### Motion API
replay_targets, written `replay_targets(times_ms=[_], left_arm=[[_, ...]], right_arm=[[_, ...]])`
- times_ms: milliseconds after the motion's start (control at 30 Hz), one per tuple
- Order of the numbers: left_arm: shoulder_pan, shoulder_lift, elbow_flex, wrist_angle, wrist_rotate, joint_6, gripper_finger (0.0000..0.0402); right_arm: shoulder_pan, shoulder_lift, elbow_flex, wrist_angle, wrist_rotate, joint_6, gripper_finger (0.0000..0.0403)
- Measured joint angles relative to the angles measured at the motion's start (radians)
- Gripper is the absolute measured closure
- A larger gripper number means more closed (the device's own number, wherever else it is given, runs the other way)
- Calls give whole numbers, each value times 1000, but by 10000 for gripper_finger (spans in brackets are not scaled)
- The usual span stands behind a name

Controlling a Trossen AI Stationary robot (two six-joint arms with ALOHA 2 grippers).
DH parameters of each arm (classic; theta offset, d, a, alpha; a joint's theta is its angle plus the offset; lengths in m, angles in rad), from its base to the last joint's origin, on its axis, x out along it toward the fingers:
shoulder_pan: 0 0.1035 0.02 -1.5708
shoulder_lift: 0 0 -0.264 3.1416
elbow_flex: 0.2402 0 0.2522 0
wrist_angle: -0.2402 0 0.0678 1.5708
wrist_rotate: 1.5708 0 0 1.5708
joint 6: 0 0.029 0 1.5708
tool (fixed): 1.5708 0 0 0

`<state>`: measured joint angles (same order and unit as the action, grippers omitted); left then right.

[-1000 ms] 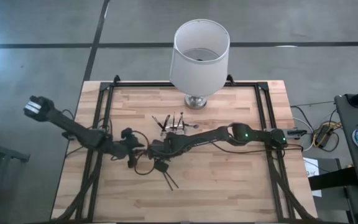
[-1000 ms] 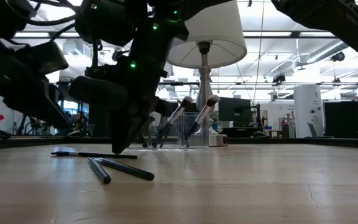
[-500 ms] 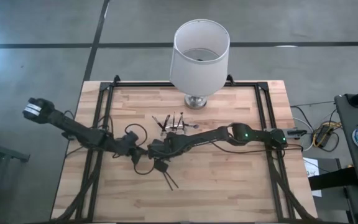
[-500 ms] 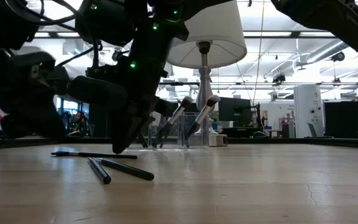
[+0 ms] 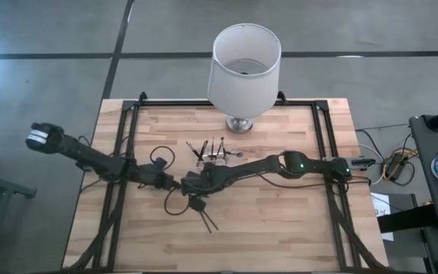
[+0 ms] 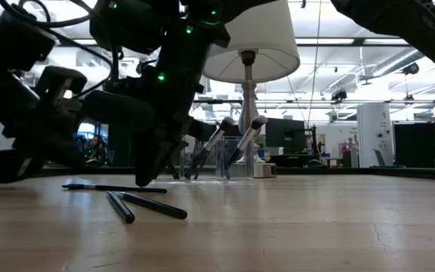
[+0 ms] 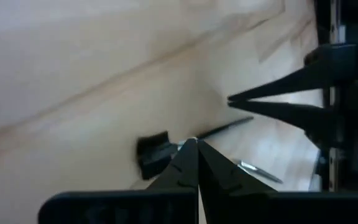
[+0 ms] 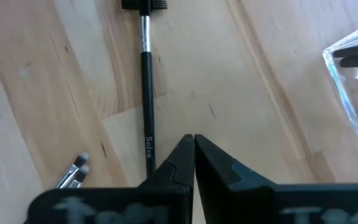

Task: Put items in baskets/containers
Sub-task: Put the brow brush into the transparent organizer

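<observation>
Now, lamp: a big white lamp stands at the far edge of the wooden table, behind the clear holder.
Holder: it sits just in front of the lamp's metal foot, with several brushes standing tilted inside.
Loose brushes: three dark sticks lie flat on the wood in front of the holder, near the table's middle.
Long brush: one brush with a comb-like head lies flat; its head points away from the right gripper.
Right gripper: the right gripper hangs over that brush's handle, fingers closed, holding nothing.
Left gripper: the left gripper is low beside the loose sticks, fingers closed, empty.
In the way: both arms crowd over the loose sticks.
</observation>
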<state>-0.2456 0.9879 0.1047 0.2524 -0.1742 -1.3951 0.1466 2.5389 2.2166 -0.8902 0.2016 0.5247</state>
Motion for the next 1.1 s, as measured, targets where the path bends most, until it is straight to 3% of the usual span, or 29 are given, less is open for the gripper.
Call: replay_targets(times_ms=[267, 867, 1100], left_arm=[[89, 40, -10, 18, 148, 0, 401], [101, 201, 24, 12, 169, 6, 401], [100, 212, 171, -183, 143, 186, 401]], right_arm=[[2, 0, 0, 0, 3, 0, 394], [2, 0, -1, 2, 8, 0, 394], [2, 0, -1, 2, 8, -1, 394]])
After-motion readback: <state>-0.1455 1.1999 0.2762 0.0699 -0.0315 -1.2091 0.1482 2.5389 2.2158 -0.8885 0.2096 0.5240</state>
